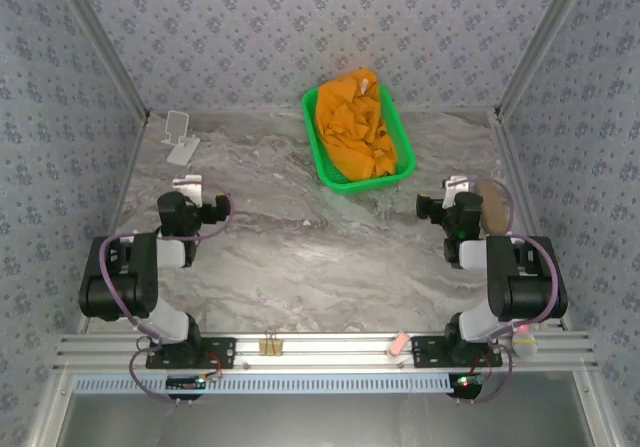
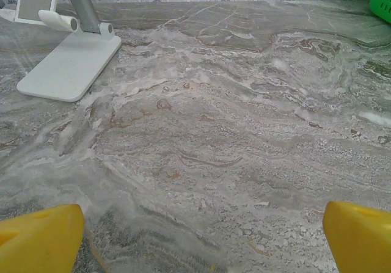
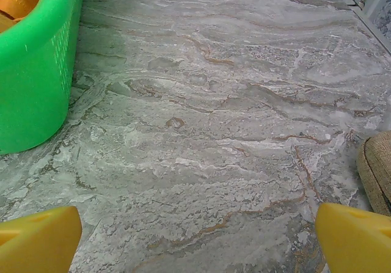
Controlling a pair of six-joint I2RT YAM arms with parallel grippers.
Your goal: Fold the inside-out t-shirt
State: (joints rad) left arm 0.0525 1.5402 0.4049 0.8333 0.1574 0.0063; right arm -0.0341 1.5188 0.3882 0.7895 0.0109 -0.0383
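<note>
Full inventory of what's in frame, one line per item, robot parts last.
t-shirt: 1, orange, crumpled in the basket
basket: 1, green, far side of the table, right of centre
stand: 1, white, far left corner
round pad: 1, brown, beside the right arm
clip: 1, gold, near rail
pink item: 1, pink, near rail
table: 1, grey marble pattern
left gripper: 1, yellow fingertips, open, empty
right gripper: 1, yellow fingertips, open, empty
</note>
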